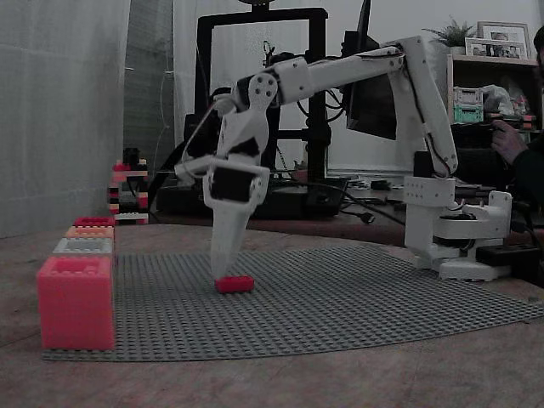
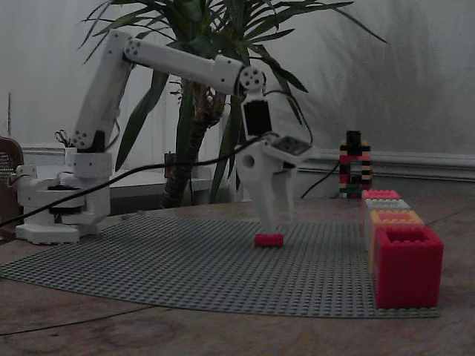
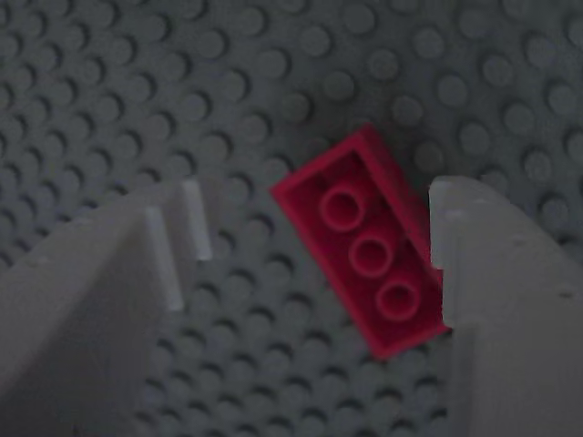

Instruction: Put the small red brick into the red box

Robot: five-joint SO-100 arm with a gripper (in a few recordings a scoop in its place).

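1. We see the small red brick (image 3: 364, 238) lying flat on the grey studded baseplate (image 3: 109, 91). In the wrist view it sits skewed between the two white fingers, close against the right-hand finger (image 3: 501, 300) and well clear of the left-hand one (image 3: 82, 300).
2. The gripper (image 3: 310, 255) is partly open and grips nothing; we see bare baseplate between the brick and the left finger.
3. In a fixed view the gripper (image 1: 228, 255) points straight down, its tips at the brick (image 1: 235, 284) near the middle of the baseplate (image 1: 340, 306). In the other fixed view the gripper (image 2: 271, 222) stands likewise over the brick (image 2: 269, 239).
4. A row of boxes runs along the baseplate's edge, well apart from the brick. In a fixed view the big pink-red box (image 1: 76, 302) is nearest at the left, then a grey box (image 1: 83, 246), an orange box (image 1: 90, 231), and the red box (image 1: 93, 221) farthest, seen as a low strip. In the other fixed view the row is at the right, with the red box (image 2: 380, 194) nearest.
5. We can read no brand, label or writing in any view.
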